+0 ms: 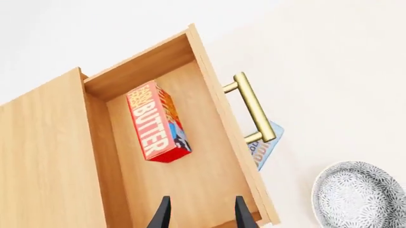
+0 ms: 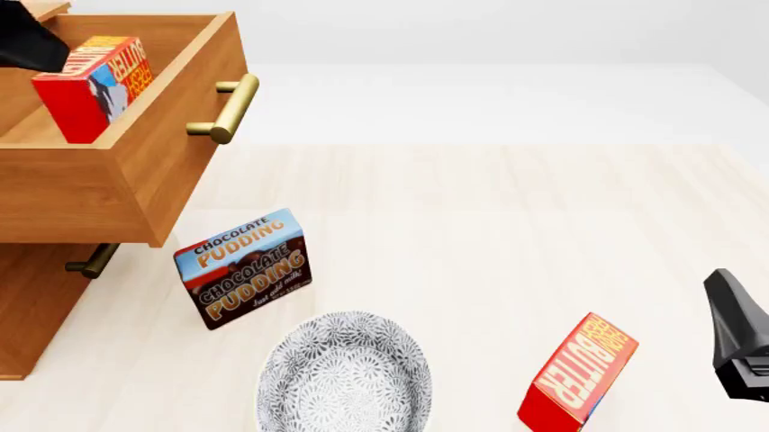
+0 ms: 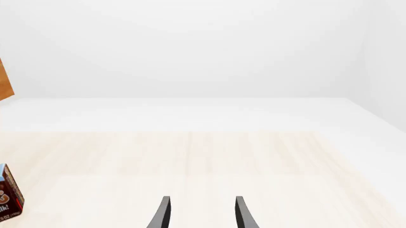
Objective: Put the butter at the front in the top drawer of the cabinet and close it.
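The cabinet (image 2: 31,306) stands at the left with its top drawer (image 2: 168,153) pulled open, brass handle (image 2: 229,110) towards the table. One butter carton (image 1: 152,122) lies inside the drawer, also visible in the front view (image 2: 90,85). An identical butter carton (image 2: 577,373) stands on the table at the front right. My left gripper (image 1: 202,199) hangs above the open drawer, open and empty, apart from the carton. My right gripper (image 3: 201,199) is open and empty over bare table; it shows at the front view's right edge (image 2: 736,324), just right of the front carton.
A brown-and-blue Chocolate Pudding box (image 2: 244,267) stands on the table just below the drawer handle. A grey patterned bowl (image 2: 345,378) sits in front of it. A lower drawer handle (image 2: 90,261) shows under the open drawer.
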{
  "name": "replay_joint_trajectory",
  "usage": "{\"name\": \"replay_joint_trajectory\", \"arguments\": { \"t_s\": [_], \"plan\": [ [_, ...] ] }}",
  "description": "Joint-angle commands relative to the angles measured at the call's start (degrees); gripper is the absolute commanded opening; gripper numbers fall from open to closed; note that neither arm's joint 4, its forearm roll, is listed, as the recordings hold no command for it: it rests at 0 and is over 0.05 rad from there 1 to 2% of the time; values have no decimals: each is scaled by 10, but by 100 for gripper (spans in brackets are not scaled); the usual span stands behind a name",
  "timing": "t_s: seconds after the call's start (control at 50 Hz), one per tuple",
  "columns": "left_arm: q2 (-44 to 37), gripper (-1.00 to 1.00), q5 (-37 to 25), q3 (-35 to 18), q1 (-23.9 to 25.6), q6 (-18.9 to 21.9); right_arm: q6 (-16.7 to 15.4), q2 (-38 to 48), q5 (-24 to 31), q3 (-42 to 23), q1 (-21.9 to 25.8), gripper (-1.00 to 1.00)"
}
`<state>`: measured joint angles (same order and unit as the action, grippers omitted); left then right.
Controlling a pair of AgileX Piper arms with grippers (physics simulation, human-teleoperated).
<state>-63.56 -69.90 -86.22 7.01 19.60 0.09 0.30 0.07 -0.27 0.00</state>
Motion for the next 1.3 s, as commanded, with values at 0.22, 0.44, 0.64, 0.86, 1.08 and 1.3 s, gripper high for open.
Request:
{"name": "replay_joint_trajectory", "arguments": {
  "t_s": [0.22,0.44,0.64,0.86,1.08,1.3],
  "plan": [
    [-86,100,0,-119,130,-11,0,-1,1,0,0,100],
    [-191,100,0,-218,216,-48,0,-1,1,0,0,100],
    [-295,100,0,-326,281,-100,0,-1,1,0,0,100],
    [-335,100,83,-330,317,-152,0,-1,1,0,0,100],
    [-376,100,173,-298,332,-195,0,-1,1,0,0,100],
    [-382,100,265,-235,319,-222,0,-1,1,0,0,100]
  ]
}}
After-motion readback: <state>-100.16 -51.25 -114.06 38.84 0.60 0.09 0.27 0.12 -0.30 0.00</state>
